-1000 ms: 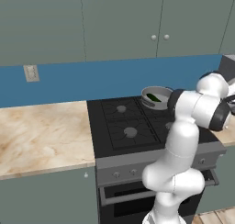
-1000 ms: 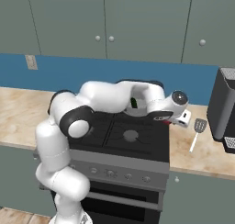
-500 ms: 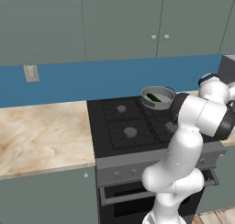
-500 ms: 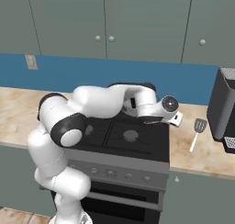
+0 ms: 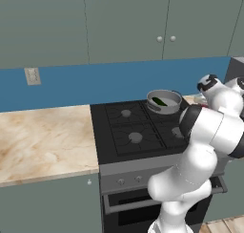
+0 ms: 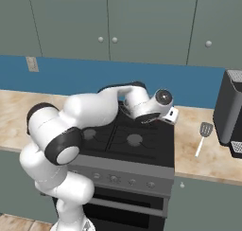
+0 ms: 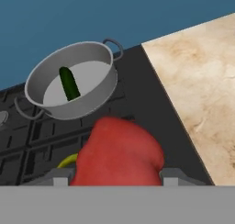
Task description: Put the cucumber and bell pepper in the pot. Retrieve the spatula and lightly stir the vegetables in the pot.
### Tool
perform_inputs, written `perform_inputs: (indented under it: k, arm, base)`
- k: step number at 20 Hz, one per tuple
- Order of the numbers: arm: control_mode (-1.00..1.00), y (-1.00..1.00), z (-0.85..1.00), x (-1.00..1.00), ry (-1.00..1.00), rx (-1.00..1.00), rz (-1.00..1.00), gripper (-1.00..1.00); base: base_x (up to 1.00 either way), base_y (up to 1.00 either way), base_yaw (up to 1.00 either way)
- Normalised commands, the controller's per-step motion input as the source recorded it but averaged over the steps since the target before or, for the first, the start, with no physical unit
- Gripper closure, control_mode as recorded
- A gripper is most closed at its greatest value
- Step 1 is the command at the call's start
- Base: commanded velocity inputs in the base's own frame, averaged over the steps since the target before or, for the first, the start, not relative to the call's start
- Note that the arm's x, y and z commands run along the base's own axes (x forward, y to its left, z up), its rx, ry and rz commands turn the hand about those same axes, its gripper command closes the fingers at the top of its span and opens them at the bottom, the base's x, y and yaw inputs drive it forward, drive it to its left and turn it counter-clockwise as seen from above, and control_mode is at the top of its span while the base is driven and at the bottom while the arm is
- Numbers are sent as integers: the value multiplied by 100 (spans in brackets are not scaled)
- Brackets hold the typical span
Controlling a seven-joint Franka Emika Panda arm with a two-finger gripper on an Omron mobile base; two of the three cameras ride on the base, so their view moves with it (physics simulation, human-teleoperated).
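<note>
On the far left the marble counter (image 5: 43, 136) lay bare of anything the job needed, which made sense, since all the work was gathered at the stove (image 5: 138, 132) and to its right. Moving across, the pot (image 5: 164, 101) sat on the back right burner, close to the blue wall, and the cucumber (image 5: 159, 101) already lay inside it, dark green against the pale bottom, off to one side so that room was left for a second vegetable. In the hand view the same pot (image 7: 71, 85) appeared ahead of the gripper (image 7: 117, 175) and somewhat away from it, its mouth open toward the camera. The bell pepper (image 7: 118, 154) sat right between the two finger tips, red and bulging, with the jaws partly spread and pressed on its flanks; I judged it to be held rather than merely in front of them, since it hung above the dark burner grates with nothing under it. It seemed to be carried at that height so it could clear the pot's low rim before being let go. From the right base view the arm curled over the stove with its wrist just past the right edge of the burners. Further right, the spatula (image 6: 203, 137) lay flat on the counter, handle toward the front edge, just beside a dark appliance (image 6: 230, 112), well apart from the pot and untouched, waiting for the stirring step.
</note>
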Motion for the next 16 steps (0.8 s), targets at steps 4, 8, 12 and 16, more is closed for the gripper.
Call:
perform_inputs:
  k: [4,8,12,16]
  arm:
    - [-100,52,0,23,13,0,0,100]
    - [-100,34,0,15,-3,0,0,100]
    - [-100,18,0,0,-6,0,0,100]
    - [-100,26,4,6,0,0,0,100]
  base:
    - [0,0,0]
    - [0,0,0]
    - [0,0,0]
    - [0,0,0]
